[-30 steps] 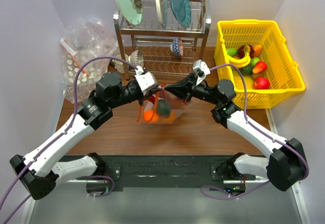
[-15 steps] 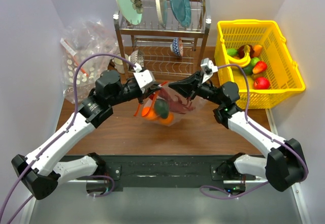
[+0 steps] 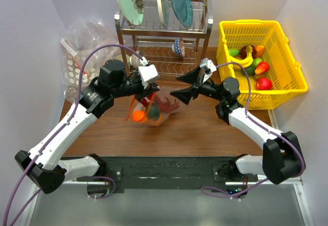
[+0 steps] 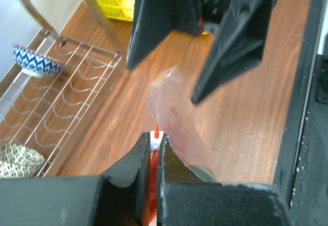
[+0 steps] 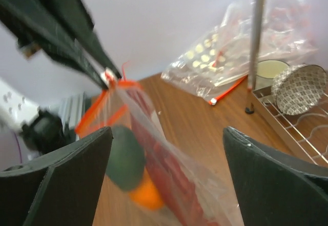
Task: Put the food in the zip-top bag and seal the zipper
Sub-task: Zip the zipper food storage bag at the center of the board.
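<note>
Loaded bag [image 3: 155, 109] held by its top
Left claw [image 4: 155, 140] clenched on bag's top edge; right claw [image 3: 175, 86] released, wide. Limp, slippery, bottom-heavy: likely best gripped at zipper strip [image 5: 95, 108].

Rack: my steel dish rack [image 3: 164, 31] stands at the back of the table, between the bags and the basket
Plates: three stand on edge in its top tier, a pale green plate [image 3: 129, 1], a white plate [image 3: 162, 3] and a teal plate [image 3: 182, 1]
Lower tier: a blue patterned bowl [image 3: 178, 47] to my right, a grey patterned bowl [image 3: 137, 58] tilted on the wires to my left
Cup: a white cup [image 5: 269, 72] just beside the rack's left leg
Basket: my yellow basket [image 3: 287, 90] at the far right holds a toy banana [image 3: 241, 60], a red apple [image 3: 264, 84] and some green pieces
Bags: a heap of clear white-dotted bags [image 3: 84, 46] fills the far left corner
Table: brown wood table [image 3: 205, 128]
</note>
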Available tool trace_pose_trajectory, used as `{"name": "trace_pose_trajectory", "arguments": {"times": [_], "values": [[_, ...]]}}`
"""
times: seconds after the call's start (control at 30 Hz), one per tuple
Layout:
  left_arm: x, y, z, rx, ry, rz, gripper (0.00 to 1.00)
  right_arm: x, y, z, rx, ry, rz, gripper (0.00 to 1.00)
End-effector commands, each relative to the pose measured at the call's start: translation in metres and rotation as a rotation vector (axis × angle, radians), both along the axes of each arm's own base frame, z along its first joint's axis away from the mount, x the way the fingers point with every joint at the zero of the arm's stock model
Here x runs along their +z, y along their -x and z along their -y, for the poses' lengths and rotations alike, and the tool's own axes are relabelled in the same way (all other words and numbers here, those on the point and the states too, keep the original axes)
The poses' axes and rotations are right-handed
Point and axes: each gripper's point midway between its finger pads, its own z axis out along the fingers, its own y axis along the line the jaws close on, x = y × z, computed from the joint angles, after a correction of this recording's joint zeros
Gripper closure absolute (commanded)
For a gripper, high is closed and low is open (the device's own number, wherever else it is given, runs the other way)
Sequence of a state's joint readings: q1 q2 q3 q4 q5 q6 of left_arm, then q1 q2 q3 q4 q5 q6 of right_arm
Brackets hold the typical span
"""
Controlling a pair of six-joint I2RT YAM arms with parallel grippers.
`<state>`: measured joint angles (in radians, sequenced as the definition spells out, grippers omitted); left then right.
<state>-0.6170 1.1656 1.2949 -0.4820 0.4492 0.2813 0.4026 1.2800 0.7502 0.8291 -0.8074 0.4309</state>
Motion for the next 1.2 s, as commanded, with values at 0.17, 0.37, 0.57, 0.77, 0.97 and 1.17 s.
{"name": "trace_pose_trajectory", "arguments": {"times": [0.17,0.37,0.57,0.77,0.97,1.17], "values": [[0.035,0.017,0.010,-0.156,0.000,0.051,1.00,-0.002,0.029,-0.037,0.186,0.204,0.238,0.01],[0.021,0.022,0.016,-0.203,-0.030,0.017,1.00,0.006,0.029,-0.047,0.226,0.218,0.299,0.02],[0.017,0.026,0.017,-0.218,-0.029,0.021,1.00,0.000,0.030,-0.048,0.312,0.320,0.329,0.25],[0.023,0.026,0.017,-0.219,-0.021,0.041,1.00,-0.005,0.038,-0.052,0.384,0.336,0.341,0.73],[0.016,0.022,0.016,-0.201,-0.030,0.038,1.00,-0.008,0.042,-0.050,0.385,0.340,0.302,1.00],[0.000,0.005,0.004,-0.062,-0.021,0.046,1.00,0.017,0.033,-0.047,0.285,0.205,0.260,1.00]]}}
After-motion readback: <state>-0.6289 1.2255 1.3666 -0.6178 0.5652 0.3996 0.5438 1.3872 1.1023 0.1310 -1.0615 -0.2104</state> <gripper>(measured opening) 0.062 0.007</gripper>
